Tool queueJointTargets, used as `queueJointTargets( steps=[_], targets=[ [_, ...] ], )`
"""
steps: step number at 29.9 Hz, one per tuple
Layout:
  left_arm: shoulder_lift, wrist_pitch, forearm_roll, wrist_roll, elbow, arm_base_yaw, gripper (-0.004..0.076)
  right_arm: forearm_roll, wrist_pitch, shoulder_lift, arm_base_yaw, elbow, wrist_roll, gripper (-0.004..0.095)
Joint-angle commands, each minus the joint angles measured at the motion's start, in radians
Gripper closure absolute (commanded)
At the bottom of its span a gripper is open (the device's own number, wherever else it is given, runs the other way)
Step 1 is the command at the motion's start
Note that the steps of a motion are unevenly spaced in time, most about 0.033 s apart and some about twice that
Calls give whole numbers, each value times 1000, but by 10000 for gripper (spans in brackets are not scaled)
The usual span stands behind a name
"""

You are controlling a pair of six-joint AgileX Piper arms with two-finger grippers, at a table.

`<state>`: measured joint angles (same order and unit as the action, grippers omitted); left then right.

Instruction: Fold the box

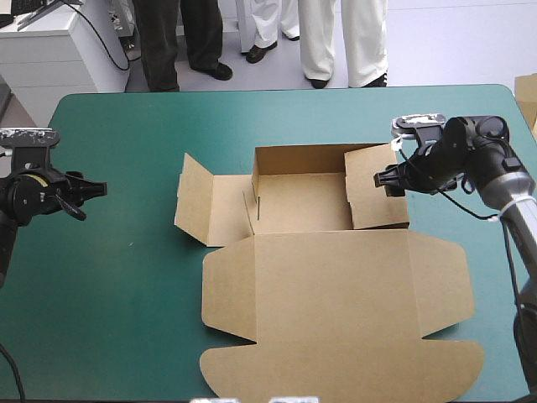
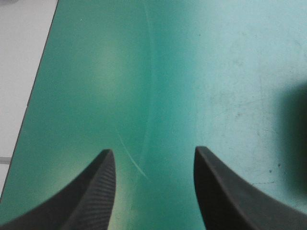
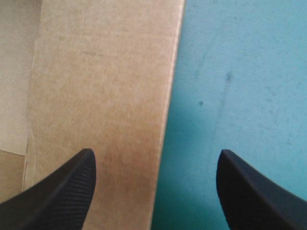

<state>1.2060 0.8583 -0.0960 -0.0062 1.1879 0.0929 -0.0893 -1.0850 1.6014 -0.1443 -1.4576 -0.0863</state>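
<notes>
The brown box (image 1: 336,285) lies in the middle of the teal-green table. Its far wall stands raised, its right side panel (image 1: 377,197) leans up, its left flaps lie spread, and the large lid lies flat toward the near edge. My right gripper (image 1: 384,180) is open at the outer edge of the right side panel. The right wrist view shows that panel (image 3: 100,96) under one finger and bare cover under the other. My left gripper (image 1: 94,190) hovers open well left of the box, with only cover ahead of its fingers (image 2: 100,191).
The table's left edge (image 2: 33,91) runs close beside my left gripper. Another piece of brown board (image 1: 527,96) shows at the table's far right corner. Bare cover surrounds the box on all sides but the near one.
</notes>
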Motion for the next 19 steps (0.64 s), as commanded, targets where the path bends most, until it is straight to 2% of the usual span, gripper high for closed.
queueJointTargets(
  steps=[1, 6, 14, 16, 19],
  targets=[
    [-23, -45, 18, 6, 21, 1, 363, -39, 53, 38, 2, -70, -25, 254],
    [-23, -45, 28, 16, 21, 1, 374, -52, 7, 161, 2, -196, -29, 254],
    [-23, -47, 28, 25, 21, 1, 392, -50, -162, 328, 2, -374, -9, 263],
    [-23, -47, 28, 26, 21, 1, 392, -54, -158, 342, 2, -374, 2, 300],
    [-23, -47, 28, 26, 21, 1, 392, -42, -160, 346, 2, -374, 2, 417]
  ],
)
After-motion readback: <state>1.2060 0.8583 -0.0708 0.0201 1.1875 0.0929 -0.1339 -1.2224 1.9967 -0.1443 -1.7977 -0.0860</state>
